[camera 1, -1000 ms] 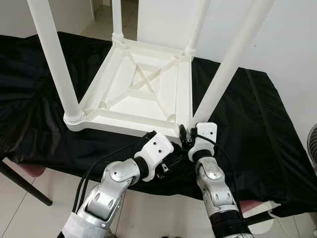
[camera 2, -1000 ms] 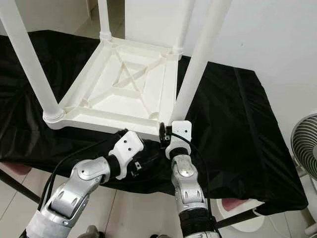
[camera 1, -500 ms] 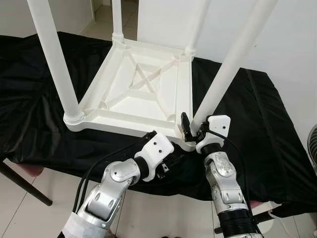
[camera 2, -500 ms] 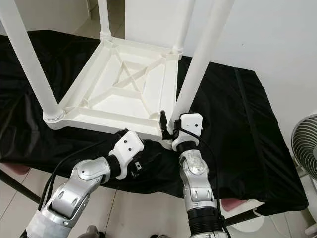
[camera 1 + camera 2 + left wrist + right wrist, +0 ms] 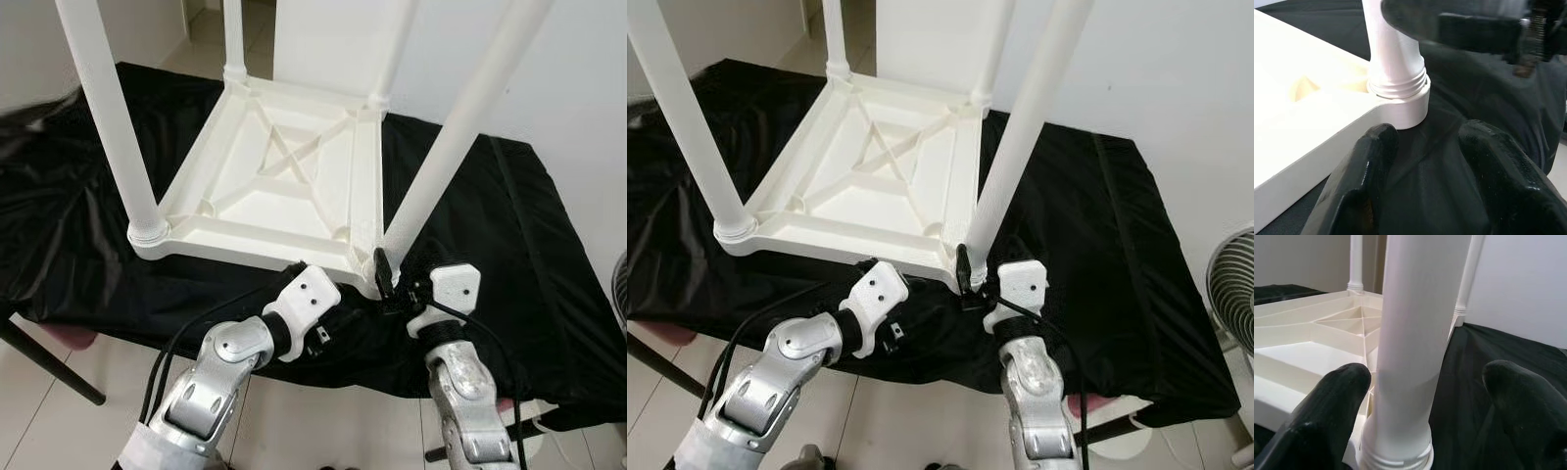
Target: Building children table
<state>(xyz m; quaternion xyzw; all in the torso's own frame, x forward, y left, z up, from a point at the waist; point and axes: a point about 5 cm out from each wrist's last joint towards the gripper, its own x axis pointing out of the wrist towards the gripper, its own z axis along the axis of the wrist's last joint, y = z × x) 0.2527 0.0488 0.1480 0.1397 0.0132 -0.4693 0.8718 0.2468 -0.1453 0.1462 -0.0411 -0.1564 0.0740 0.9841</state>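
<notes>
Right wrist view: my right gripper [image 5: 1420,396] gapes wide around the table [image 5: 284,186] leg [image 5: 1413,342], while my left gripper [image 5: 1425,181] sits parted beside its socket [image 5: 1400,100].

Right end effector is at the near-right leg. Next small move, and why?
Probably close the right end effector on the near-right leg. The right wrist view shows its fingers open, straddling the leg just above the threaded base, not touching. The left end effector sits open by the table frame corner on the black cloth, steadying nothing yet.
</notes>
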